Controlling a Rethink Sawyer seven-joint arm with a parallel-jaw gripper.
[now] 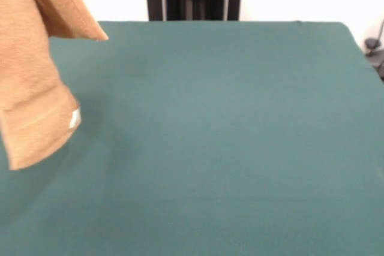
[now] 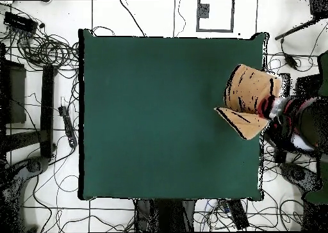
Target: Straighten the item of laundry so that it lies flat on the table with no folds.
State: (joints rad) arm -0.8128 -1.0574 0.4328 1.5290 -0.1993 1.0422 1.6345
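Bench [image 2: 160, 115]: large, dark green. You have it bare across the middle in both views.

Item of laundry [image 1: 33, 70]: golden-tan terry towel, held aloft at the bench's 9 o'clock edge in the front view, 3 o'clock edge overhead [image 2: 248, 99]. Long axis hangs roughly vertical; still doubled on itself, the banded end lowest. From overhead, open bench lies toward 9 o'clock from it; that is the way your spread will probably have to run.

Your arm [image 2: 298, 121]: at the overhead 3 o'clock edge, just behind the towel and apparently holding it.

White tag [image 1: 74, 118]: small, on the lower band.

Gripper: shows only in the overhead view, closed on the towel.
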